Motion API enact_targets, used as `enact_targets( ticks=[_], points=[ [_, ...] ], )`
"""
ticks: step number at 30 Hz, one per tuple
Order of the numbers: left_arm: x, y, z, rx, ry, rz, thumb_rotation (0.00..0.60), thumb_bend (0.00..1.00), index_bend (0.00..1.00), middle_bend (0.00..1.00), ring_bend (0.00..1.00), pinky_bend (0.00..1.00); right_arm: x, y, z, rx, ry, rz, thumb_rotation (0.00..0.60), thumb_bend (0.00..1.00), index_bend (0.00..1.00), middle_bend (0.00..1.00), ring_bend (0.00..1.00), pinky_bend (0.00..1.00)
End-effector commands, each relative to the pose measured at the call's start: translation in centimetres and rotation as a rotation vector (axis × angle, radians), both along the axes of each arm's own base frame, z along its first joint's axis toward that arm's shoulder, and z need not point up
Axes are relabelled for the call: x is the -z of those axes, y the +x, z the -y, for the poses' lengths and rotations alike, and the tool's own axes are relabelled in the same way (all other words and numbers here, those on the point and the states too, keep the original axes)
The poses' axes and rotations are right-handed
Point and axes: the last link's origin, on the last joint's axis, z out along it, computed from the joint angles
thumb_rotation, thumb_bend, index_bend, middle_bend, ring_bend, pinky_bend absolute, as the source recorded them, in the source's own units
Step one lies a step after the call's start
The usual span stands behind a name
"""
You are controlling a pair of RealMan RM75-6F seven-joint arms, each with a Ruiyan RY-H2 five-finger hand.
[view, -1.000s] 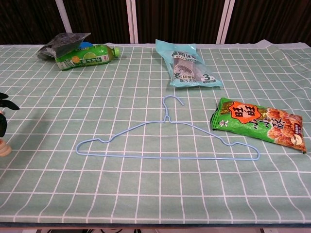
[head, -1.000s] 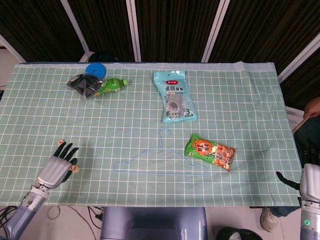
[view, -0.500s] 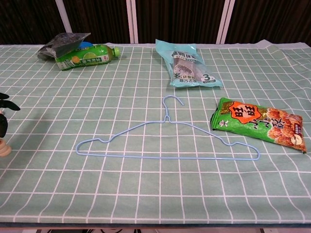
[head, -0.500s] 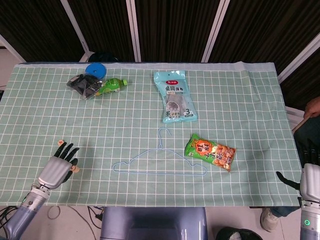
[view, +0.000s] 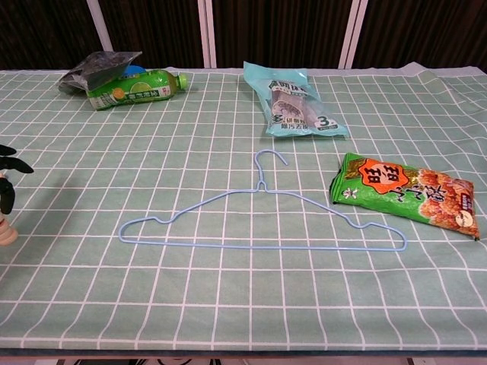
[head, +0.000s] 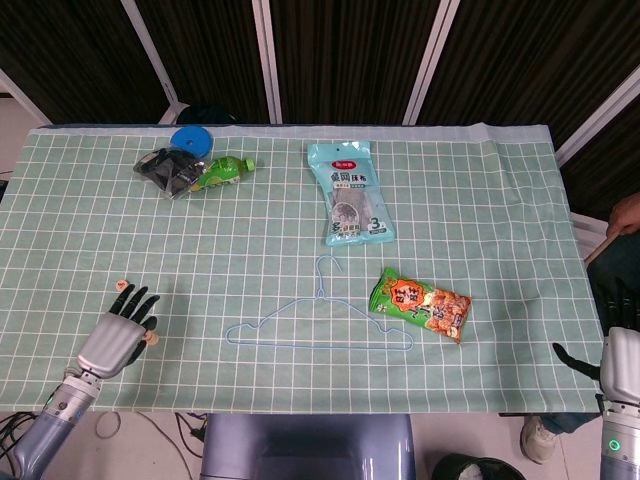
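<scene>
My left hand (head: pixel 113 337) rests low over the near left corner of the green checked tablecloth (head: pixel 480 200), fingers spread, holding nothing. Only its dark fingertips (view: pixel 11 167) show at the left edge of the chest view. A small beige knob (head: pixel 152 339) (view: pixel 4 234) sits right beside it. A blue wire hanger (head: pixel 320 325) (view: pixel 259 217) lies flat in the middle, well right of that hand. My right hand (head: pixel 618 368) hangs off the table's near right corner. Its grey back and dark fingers show.
A green and orange snack bag (head: pixel 422 305) (view: pixel 403 196) lies right of the hanger. A light blue packet (head: pixel 349 192) (view: pixel 295 99) lies beyond it. At the far left sit a green bottle (head: pixel 222 171) (view: pixel 133 87), a dark bag (head: pixel 165 168) and a blue disc (head: pixel 191 139). A person's hand (head: pixel 626 215) shows at the right edge.
My left hand has opened very slightly. Nothing else has moved.
</scene>
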Motion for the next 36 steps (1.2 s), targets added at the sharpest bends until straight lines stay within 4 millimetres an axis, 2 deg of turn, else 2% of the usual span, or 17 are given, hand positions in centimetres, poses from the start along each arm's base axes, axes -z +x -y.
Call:
enact_targets(
  ticks=[1,18,26,31,36],
  points=[
    [0.0,0.0,0.0,0.000,0.000,-0.001,0.600,0.37,0.44,0.13,0.00,0.06,0.0,0.0,0.0,0.000,-0.001,0.000,0.600,0.20,0.10,0.03,0.06,0.00],
    [0.0,0.1,0.1,0.009,0.004,-0.002,0.600,0.36,0.42,0.13,0.00,0.06,0.0,0.0,0.0,0.001,-0.001,0.000,0.600,0.21,0.10,0.03,0.06,0.00],
    [-1.6,0.2,-0.2,0.005,0.072,0.030,0.600,0.36,0.34,0.13,0.00,0.06,0.0,0.0,0.0,0.002,0.000,0.001,0.600,0.20,0.10,0.03,0.06,0.00],
    [-3.1,-0.8,-1.3,-0.039,0.118,0.037,0.600,0.34,0.33,0.13,0.00,0.06,0.1,0.0,0.0,0.001,0.001,0.001,0.600,0.21,0.10,0.03,0.06,0.00],
    [-3.8,-2.6,-3.9,-0.124,0.143,0.019,0.600,0.34,0.32,0.13,0.00,0.06,0.2,0.1,0.0,0.002,0.004,0.000,0.600,0.20,0.10,0.03,0.06,0.00]
  ],
)
